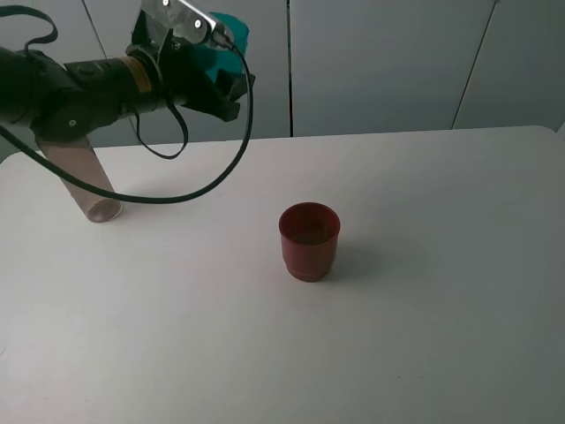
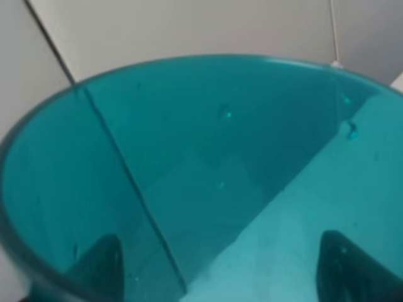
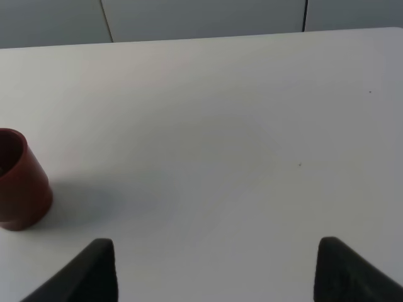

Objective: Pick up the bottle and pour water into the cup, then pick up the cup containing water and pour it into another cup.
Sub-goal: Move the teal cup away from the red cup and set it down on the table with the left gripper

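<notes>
My left gripper [image 1: 221, 64] is raised high over the table's back left and is shut on the teal cup [image 1: 231, 34]. In the left wrist view the cup [image 2: 208, 170] fills the picture, with drops on its inner wall and the dark fingertips [image 2: 101, 264] showing through the plastic. The red cup [image 1: 309, 240] stands upright near the table's middle, well to the right of and below the held cup. At the left the tinted bottle [image 1: 84, 177] stands on the table, its top hidden behind the arm. My right gripper [image 3: 214, 277] is open over bare table, with the red cup [image 3: 19, 182] off to one side.
The white table [image 1: 441, 309] reaches from the grey wall panels at the back to the front of the view. A black cable [image 1: 221, 168] loops down from the left arm, above the table between the bottle and the red cup.
</notes>
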Tool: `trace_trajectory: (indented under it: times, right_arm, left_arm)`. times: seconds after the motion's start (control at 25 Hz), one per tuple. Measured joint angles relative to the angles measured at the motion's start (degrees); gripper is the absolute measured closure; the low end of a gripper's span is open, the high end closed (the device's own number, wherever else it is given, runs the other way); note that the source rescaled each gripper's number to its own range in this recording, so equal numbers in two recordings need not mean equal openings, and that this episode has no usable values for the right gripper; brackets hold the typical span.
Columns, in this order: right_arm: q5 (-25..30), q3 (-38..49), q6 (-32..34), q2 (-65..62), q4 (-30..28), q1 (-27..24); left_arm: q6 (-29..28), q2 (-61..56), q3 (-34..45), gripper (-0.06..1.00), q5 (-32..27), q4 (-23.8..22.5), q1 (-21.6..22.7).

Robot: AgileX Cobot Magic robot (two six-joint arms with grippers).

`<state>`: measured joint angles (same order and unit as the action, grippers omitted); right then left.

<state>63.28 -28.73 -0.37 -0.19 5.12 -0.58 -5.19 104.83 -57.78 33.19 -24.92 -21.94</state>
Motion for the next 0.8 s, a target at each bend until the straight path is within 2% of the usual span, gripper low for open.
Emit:
trace_trajectory:
  times: [0.08,0.2,0.6,0.8]
  right_arm:
    - [0.00,0.00,0.00,0.00,0.00,0.00]
    - [0.00,0.00,0.00,0.00,0.00,0.00]
    - [0.00,0.00,0.00,0.00,0.00,0.00]
    - [0.00,0.00,0.00,0.00,0.00,0.00]
  left_arm:
    - [0.64,1.69,1.53,0.86,4.58,1.72,1.22]
    - [0.88,4.71,2.19,0.86,7.31,4.73,2.25]
    - [5.50,17.86,2.07,0.86,22.11,17.33,2.47]
    - [5.72,24.79,-1.52,0.86,23.49,19.31,2.47]
